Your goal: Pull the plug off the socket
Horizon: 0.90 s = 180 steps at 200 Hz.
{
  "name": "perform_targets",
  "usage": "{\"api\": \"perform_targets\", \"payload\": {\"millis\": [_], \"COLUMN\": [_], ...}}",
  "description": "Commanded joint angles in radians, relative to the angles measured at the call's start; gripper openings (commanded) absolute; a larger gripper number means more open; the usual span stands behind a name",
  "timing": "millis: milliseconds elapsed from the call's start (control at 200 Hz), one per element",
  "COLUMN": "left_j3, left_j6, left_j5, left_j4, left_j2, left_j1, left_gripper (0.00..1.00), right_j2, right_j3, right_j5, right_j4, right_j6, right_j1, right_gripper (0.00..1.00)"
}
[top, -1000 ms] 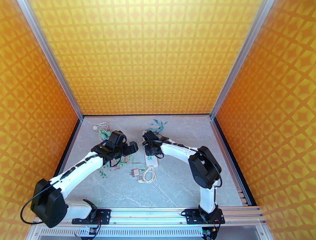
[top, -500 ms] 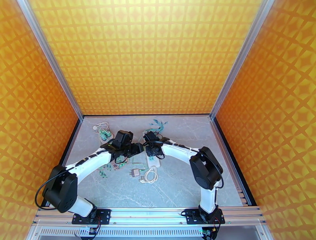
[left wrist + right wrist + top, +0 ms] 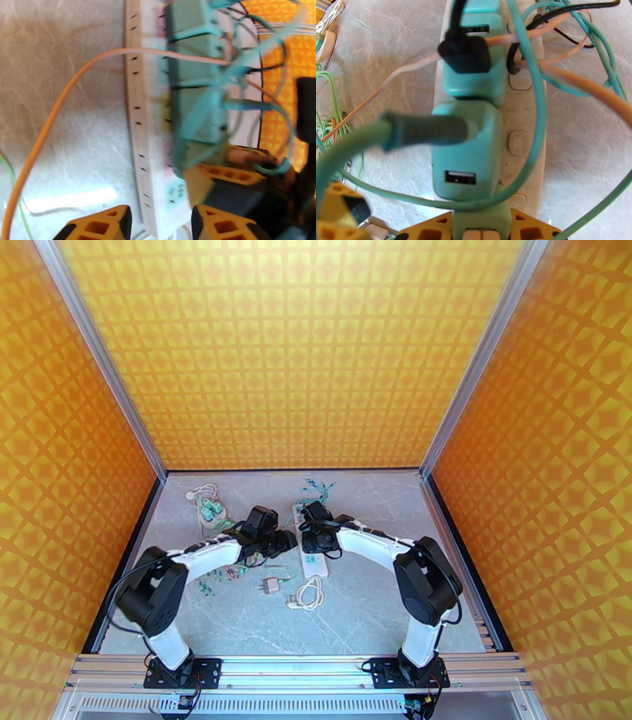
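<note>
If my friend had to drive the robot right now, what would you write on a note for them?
Left gripper: open, one finger on each side of the socket end, not squeezing.
Right gripper: shut on a teal plug.
The socket lies between the two grippers.
Done: plug grabbed.
Left to do: the plug looks seated in the socket, so probably steady the socket and pull the plug off.

I note overhead view bright, even, soft shadows, left wrist view smearing the socket (image 3: 144,118), glare on table (image 3: 71,195), right wrist's near green cable (image 3: 422,130) unfocused.
</note>
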Motion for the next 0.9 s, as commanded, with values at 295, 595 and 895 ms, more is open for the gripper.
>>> {"api": "perform_targets", "payload": {"millis": [295,595,895], "left_j3": [0.086,0.087,0.076], "left_j6": [0.02,0.01,0.011], "left_j5": [0.04,0.109,0.075], "left_j4": [0.017,0.084,-0.007], "left_j2": [0.128,0.176,0.234], "left_j1": [-0.018,-0.018,-0.024], "left_gripper": [0.46,0.47,0.42], "right_j2": [-0.027,-0.034,-0.049], "right_j3": [-0.004,-0.015,-0.007], "right_j5": [-0.037,-0.056,-0.06], "right_j4": [0.048,0.065,0.06], "right_j6": [0.013,0.017,0.011], "right_j1": [-0.005,-0.005,-0.005], "right_gripper": [0.16,0.15,0.15]}}
